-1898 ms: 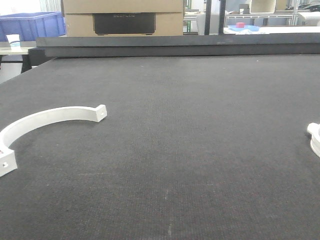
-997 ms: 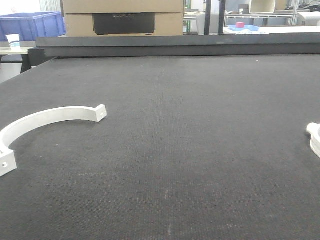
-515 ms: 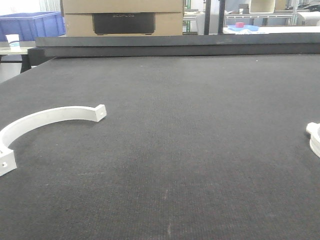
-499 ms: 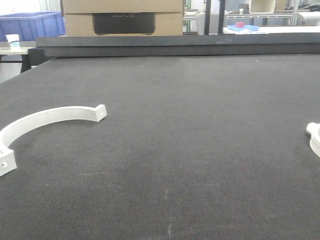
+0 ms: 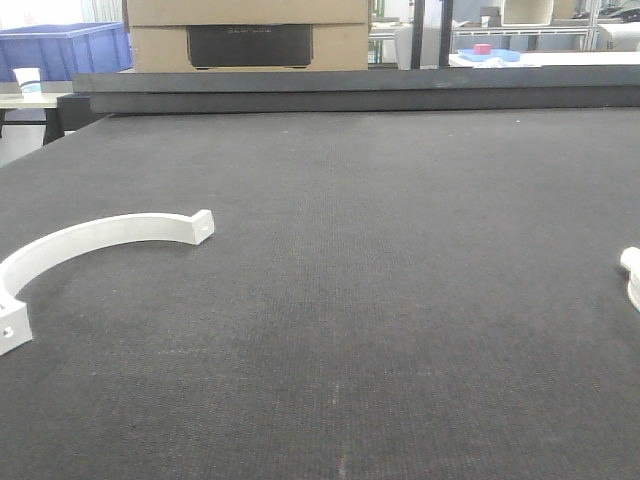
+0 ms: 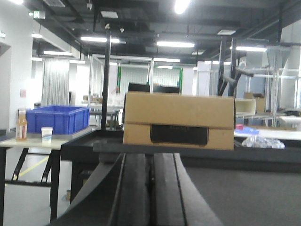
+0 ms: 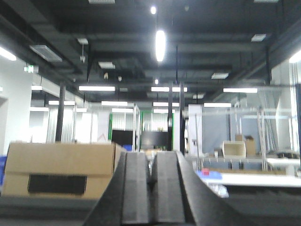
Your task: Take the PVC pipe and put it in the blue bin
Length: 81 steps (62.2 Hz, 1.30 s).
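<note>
Nothing grabbed yet, the front view just slid a hair sideways.

Compared with a second or two back, the white stub (image 5: pixel 632 275) at the right edge has slipped further out of frame and the white arc (image 5: pixel 100 235) sits a bit lower on the left. Nothing else on the mat (image 5: pixel 400 250) has changed, so I'd guess the base or camera nudged over rather than anything getting pushed. Can't tell which of the two white parts counts as the PVC pipe. Both lie flat on the mat, well apart, and no arm is near either. The left gripper (image 6: pixel 151 160) and right gripper (image 7: pixel 151 162) both have their fingers pressed together on nothing, aimed out over the far edge. The bin (image 5: pixel 60 50) is way off, past the back-left corner on another table. So the reach hasn't even started, I reckon.
</note>
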Motion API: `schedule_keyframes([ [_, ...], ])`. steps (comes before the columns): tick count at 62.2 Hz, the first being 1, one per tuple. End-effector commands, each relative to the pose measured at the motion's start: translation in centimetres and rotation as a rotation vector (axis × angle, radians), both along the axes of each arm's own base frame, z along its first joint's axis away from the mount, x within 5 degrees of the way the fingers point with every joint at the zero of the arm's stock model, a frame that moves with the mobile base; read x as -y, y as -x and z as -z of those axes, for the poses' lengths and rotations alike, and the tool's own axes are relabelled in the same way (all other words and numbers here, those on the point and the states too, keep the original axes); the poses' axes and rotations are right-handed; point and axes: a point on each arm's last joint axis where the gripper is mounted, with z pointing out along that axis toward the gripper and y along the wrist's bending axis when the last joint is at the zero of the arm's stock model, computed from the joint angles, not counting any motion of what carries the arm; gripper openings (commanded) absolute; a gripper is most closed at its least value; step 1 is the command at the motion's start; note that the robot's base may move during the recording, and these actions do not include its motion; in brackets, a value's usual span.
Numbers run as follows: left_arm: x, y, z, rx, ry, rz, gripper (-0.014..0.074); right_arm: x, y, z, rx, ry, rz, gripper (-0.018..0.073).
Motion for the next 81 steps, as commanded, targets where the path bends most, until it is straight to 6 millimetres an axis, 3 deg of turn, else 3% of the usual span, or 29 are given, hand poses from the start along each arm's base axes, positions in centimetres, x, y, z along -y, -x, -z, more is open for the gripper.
schedule_keyframes([
  [1,0.0,0.4,-1.7,0.033,0.0,-0.002,-0.0111,0.1,0.7,-2.2,0.067,-0.002,0.008,-0.0168],
  [12,0.0,0.2,-5.1,-0.012,-0.001,-0.001,-0.0111,0.0,0.5,-5.0,0.029,0.002,0.002,-0.0168],
  [28,0.1,-1.6,-10.3,-0.258,-0.005,0.005,-0.0111,-0.2,-0.6,-9.6,-0.135,-0.039,-0.047,-0.0168],
  [46,0.2,-4.8,-15.8,-0.574,-0.01,0.014,-0.0111,-1.0,-4.0,-11.5,-0.574,0.009,-0.098,-0.0168],
  [56,0.3,-7.6,-16.5,-0.776,-0.01,0.02,-0.0111,-1.6,-7.6,-10.5,-0.906,0.036,-0.124,-0.0168],
  [71,0.8,-11.9,-13.8,-0.986,0.038,0.068,-0.0111,-2.1,-12.8,-5.4,-1.37,0.055,-0.149,-0.0168],
  [81,1.1,-13.8,-12.2,-1.096,0.063,0.09,-0.0111,-2.2,-15.0,-3.0,-1.538,0.056,-0.155,-0.0168],
])
